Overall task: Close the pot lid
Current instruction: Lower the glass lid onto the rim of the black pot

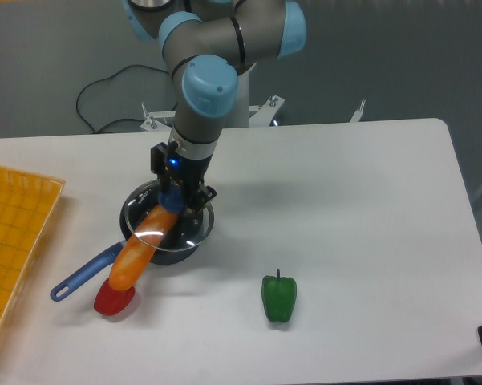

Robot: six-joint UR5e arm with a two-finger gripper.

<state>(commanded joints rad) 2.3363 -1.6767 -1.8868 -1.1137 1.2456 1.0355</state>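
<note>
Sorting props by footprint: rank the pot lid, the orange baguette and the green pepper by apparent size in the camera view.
1. pot lid, widest.
2. orange baguette, nearly as long but narrower.
3. green pepper, clearly smallest.

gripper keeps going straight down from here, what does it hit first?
Likely the orange bread loaf sticking out of the pot. The gripper points down, shut on the pot lid, and the loaf seems to lie right under the glass; depth is unclear from this one view.

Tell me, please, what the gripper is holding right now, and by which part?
The gripper holds the pot lid by its blue centre knob, jaws shut on it, over the pot.
</note>
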